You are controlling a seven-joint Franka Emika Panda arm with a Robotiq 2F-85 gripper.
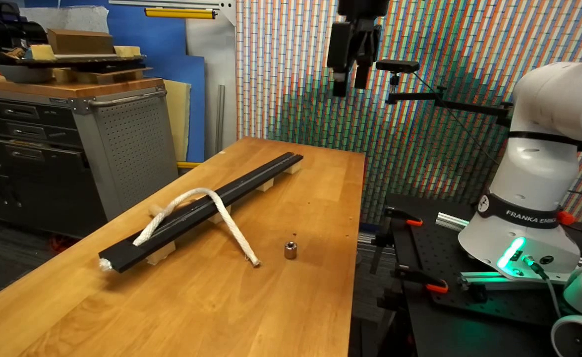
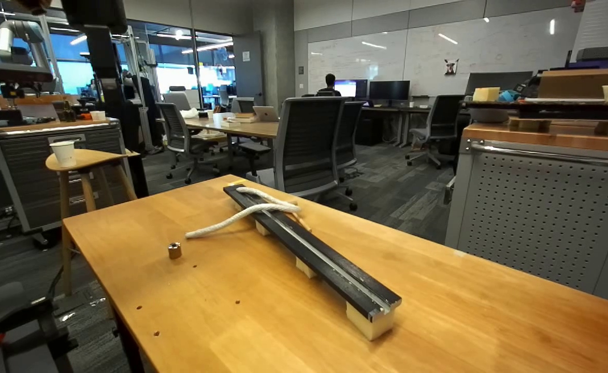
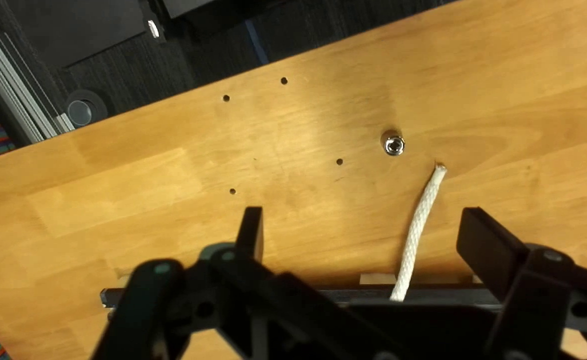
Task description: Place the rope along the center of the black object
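The white rope (image 1: 227, 218) (image 2: 255, 209) arches over the long black bar (image 1: 251, 181) (image 2: 330, 261). One end lies on the bar's top near one bar end; the other rests on the wooden table. The bar has a lighter groove along its middle. My gripper (image 1: 350, 88) is open and empty, high above the table. In the wrist view, the rope (image 3: 416, 230) shows between the spread fingers (image 3: 363, 215), well below them. The gripper body hides part of the rope and most of the bar (image 3: 443, 296) there.
A small metal cylinder (image 1: 290, 250) (image 2: 174, 250) (image 3: 394, 145) stands on the table (image 1: 301, 307) near the rope's free end. Pale blocks (image 1: 266, 185) (image 2: 368, 321) raise the bar. A wooden stick (image 2: 304, 223) lies beside it. A camera arm (image 1: 420, 96) reaches out beyond the table.
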